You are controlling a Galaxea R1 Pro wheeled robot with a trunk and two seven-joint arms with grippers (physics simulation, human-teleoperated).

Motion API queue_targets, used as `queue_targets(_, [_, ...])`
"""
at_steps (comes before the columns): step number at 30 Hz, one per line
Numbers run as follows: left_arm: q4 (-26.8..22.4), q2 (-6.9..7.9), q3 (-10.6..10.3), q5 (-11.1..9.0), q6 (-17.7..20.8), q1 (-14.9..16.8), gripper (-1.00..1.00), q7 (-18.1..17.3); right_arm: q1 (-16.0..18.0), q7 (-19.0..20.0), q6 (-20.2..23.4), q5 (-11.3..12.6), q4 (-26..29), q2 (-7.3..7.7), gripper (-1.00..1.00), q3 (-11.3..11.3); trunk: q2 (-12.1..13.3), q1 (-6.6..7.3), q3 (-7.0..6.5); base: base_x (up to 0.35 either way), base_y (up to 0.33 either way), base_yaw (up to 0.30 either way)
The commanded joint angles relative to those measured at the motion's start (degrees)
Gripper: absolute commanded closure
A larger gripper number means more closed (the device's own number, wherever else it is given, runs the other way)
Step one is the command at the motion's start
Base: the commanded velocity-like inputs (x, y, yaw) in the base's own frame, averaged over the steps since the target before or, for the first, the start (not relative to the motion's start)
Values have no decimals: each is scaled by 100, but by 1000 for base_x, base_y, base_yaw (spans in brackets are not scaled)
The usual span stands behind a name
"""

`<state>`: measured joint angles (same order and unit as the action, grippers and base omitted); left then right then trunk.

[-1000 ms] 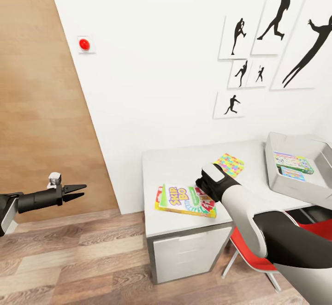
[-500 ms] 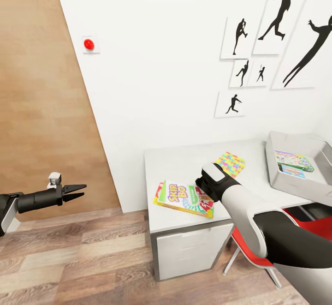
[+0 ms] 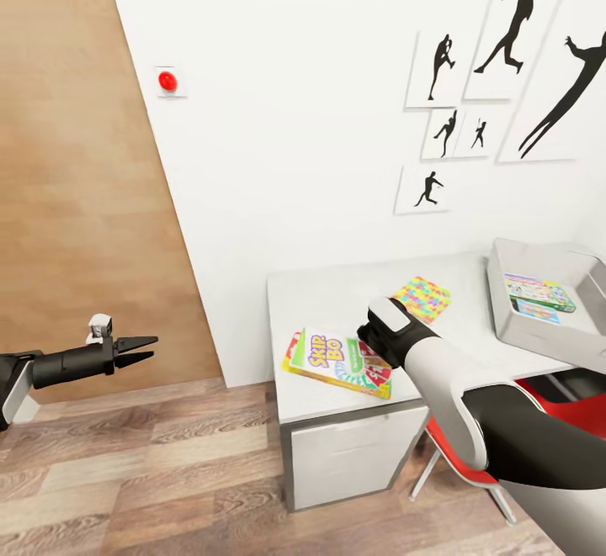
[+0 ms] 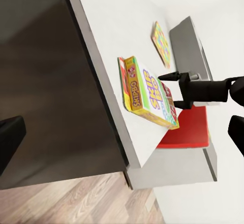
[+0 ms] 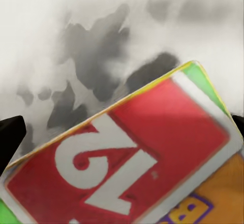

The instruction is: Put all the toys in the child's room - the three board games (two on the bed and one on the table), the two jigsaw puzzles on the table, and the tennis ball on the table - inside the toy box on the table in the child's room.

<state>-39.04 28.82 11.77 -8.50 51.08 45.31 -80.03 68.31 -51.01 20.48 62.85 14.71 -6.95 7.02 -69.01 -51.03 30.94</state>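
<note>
Because the right hand [image 3: 370, 352] appears clamped on only one end of the Skip-Bo box [image 3: 338, 361], raised off the table [image 3: 337, 299], it may pivot and drop before reaching the bin [image 3: 515, 327].

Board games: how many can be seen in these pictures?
3: the Skip-Bo box held above the table in the right gripper; two boxes inside the toy box. Others may be hidden.
</note>
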Motion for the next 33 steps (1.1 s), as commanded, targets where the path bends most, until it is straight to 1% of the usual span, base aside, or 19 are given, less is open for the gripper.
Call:
queue_targets(1, [2, 1, -4, -11, 60, 4, -100, -12, -2, -23, 35, 131, -89, 0, -100, -78, -3, -1, 7, 0, 130, 0])
queue_targets(18, [2, 1, -10, -11, 51, 4, -100, -12, -2, -23, 44, 131, -91, 7, -100, -78, -3, -1, 7, -56, 38, 0])
queue_targets(33, [2, -8, -17, -11, 51, 4, -100, -12, -3, -23, 52, 131, -91, 9, -100, -78, -3, -1, 7, -10, 28, 0])
